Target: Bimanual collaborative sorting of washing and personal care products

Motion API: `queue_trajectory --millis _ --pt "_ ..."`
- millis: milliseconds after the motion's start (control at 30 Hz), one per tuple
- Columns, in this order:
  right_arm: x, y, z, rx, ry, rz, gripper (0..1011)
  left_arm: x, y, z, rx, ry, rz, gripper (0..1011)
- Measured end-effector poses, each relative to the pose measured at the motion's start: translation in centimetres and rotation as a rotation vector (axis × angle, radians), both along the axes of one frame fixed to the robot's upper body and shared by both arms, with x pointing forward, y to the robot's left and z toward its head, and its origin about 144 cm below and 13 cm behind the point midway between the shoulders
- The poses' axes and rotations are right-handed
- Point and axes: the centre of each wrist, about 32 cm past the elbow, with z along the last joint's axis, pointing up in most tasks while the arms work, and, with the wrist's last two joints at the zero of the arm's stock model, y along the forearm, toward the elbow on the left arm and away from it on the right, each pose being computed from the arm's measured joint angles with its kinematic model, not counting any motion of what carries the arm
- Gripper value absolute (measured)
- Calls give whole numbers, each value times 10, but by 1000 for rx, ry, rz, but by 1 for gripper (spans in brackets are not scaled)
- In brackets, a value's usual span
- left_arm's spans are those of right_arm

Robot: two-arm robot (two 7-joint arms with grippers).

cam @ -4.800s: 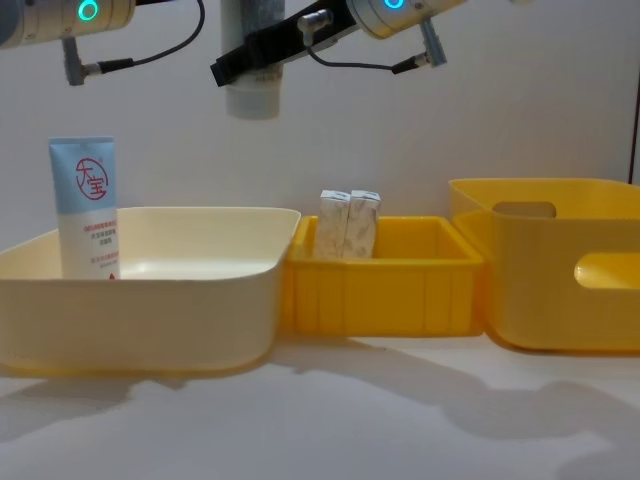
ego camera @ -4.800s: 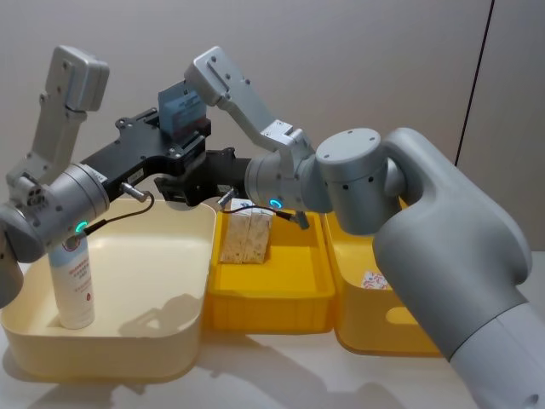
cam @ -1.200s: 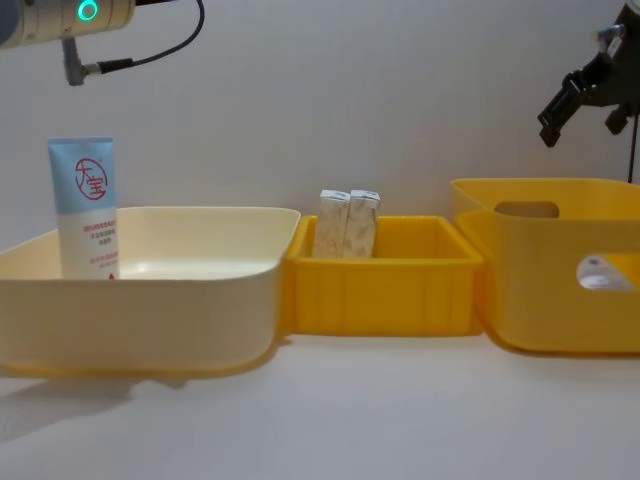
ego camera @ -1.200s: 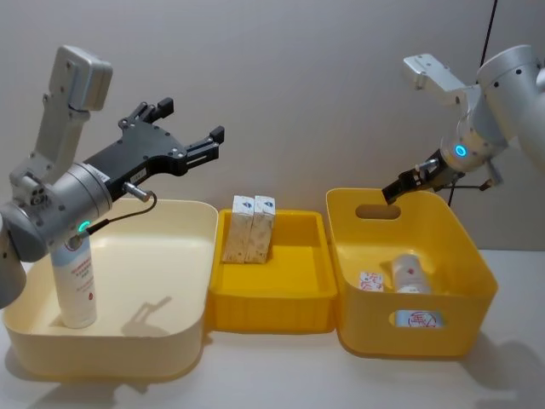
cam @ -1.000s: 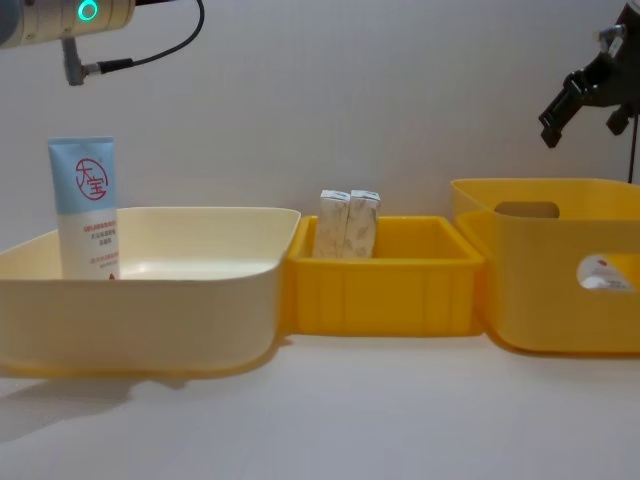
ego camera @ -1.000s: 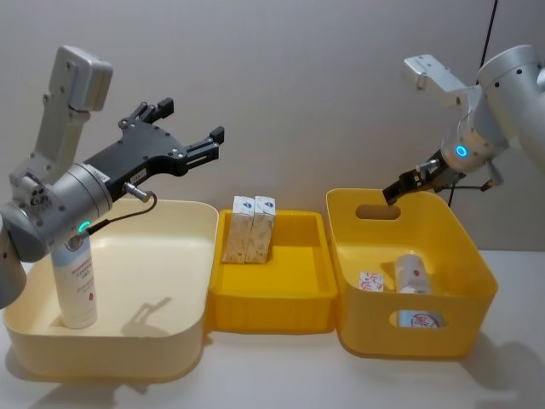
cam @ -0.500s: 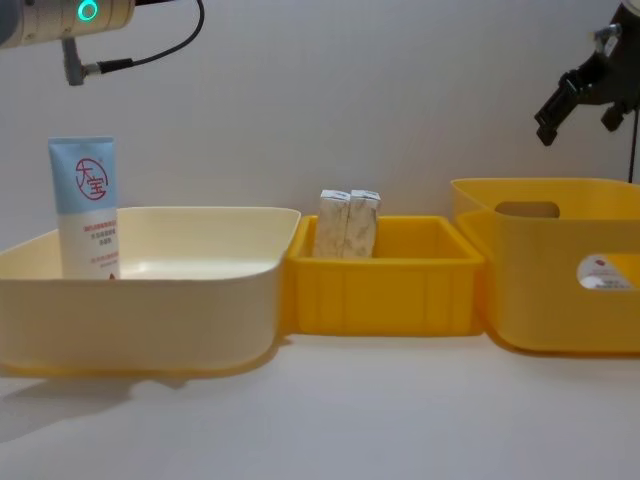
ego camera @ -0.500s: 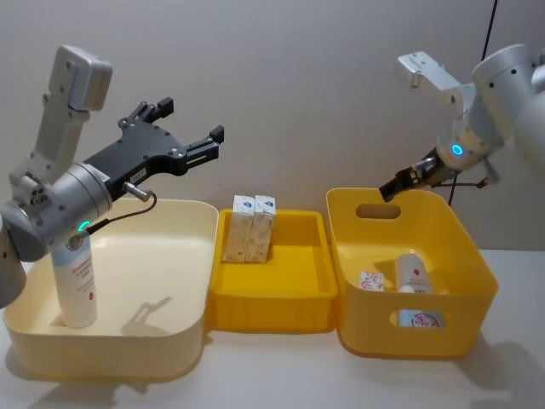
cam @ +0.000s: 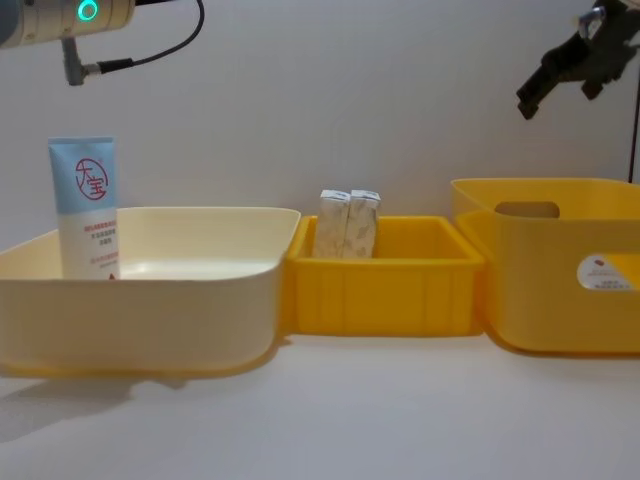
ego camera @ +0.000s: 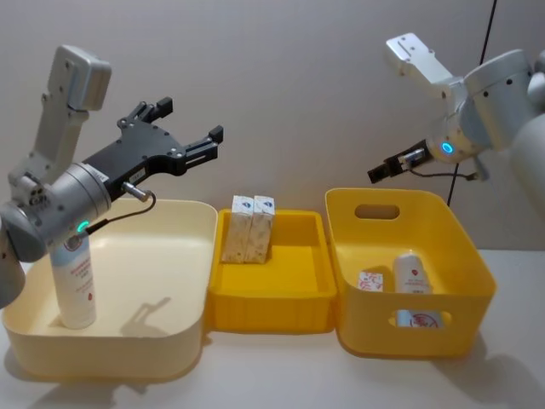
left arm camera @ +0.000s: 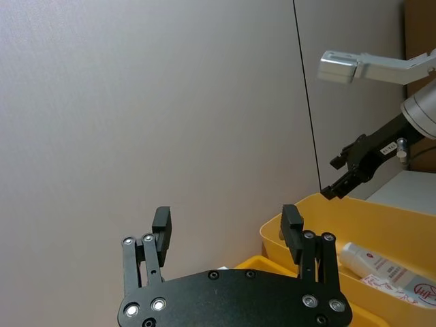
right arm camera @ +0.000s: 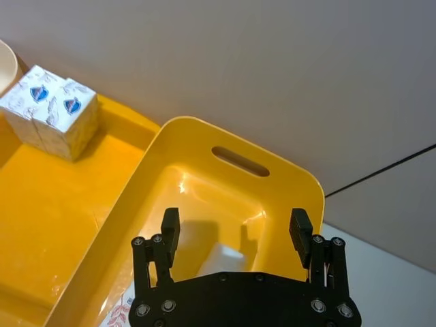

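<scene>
A pale blue-and-white tube (ego camera: 75, 281) with a red round logo stands upright at the left end of the cream bin (ego camera: 183, 336). Two whitish speckled cartons (ego camera: 249, 228) stand side by side at the back of the middle yellow tray (ego camera: 281, 307). In the right yellow bin (ego camera: 370, 328) lie another tube (ego camera: 412, 274) and a small red-marked carton (ego camera: 370, 281). My left gripper (ego camera: 183, 141) hangs open and empty above the cream bin's back edge. High over the right bin's back rim, my right gripper (ego camera: 377, 174) is open and empty, fingers wide apart in the right wrist view (right arm camera: 235, 228).
The three bins stand in a row, touching, close to a plain grey wall. White tabletop (cam: 330, 410) lies in front of them. A dark vertical seam (ego camera: 477, 94) runs down the wall behind the right arm.
The right gripper, earlier at the left gripper by a tube and then over the right bin, has risen and swung left. The tube in the right bin has settled. The left arm stays still.
</scene>
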Motion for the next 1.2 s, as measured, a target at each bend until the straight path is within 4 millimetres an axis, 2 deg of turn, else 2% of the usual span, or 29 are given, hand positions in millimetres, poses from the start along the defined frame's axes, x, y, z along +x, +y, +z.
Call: queue_trajectory --millis 1200 --pt "-96 36 -7 -37 -565 206 1001 0 0 0 0 0 0 1000"
